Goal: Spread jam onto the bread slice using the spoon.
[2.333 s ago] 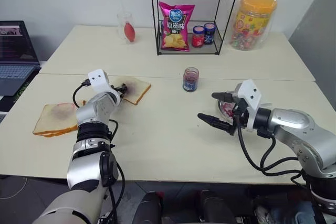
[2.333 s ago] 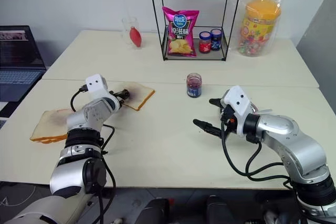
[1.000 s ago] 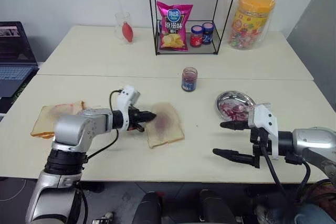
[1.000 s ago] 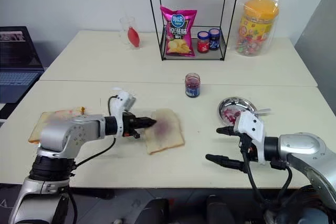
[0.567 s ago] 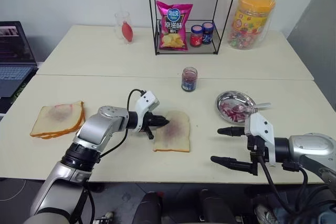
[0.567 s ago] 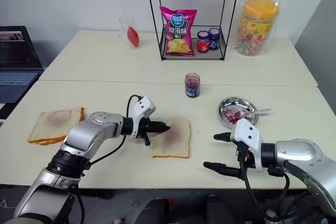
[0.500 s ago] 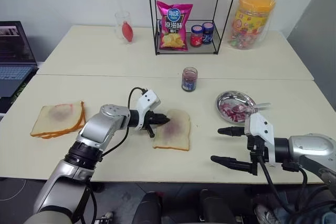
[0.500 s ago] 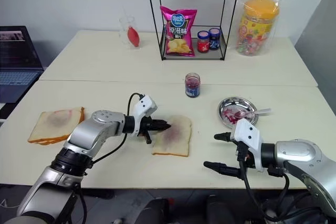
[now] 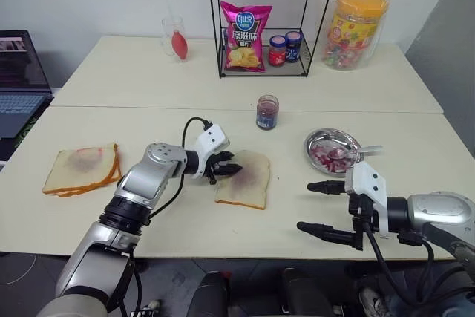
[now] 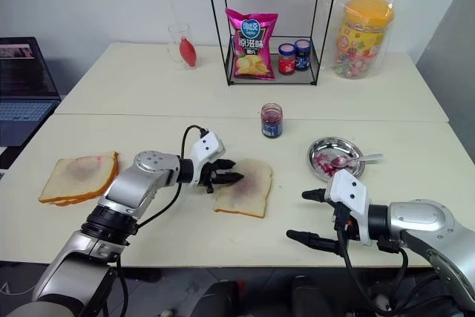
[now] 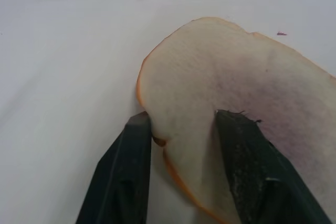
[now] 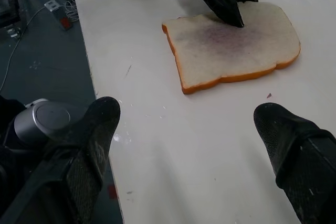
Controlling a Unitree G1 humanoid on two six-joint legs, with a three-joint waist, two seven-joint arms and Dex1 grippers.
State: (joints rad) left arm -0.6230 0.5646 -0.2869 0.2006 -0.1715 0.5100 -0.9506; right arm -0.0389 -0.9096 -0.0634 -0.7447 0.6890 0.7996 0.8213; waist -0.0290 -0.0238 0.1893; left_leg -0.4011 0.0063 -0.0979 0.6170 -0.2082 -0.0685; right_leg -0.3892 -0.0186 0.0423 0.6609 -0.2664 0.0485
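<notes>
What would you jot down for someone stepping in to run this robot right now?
Left gripper: fingers parted around the far-left edge of the bread slice, which lies flat mid-table.
Right gripper: open, empty, above the table's front edge.
Spoon rests in the steel dish; jam jar stands behind the bread.
Done: slice placed.
Left: take spoon, scoop jam, spread.

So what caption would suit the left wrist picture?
Left tool open astride the bread slice's crust edge, its fingers either side, on the white table.
</notes>
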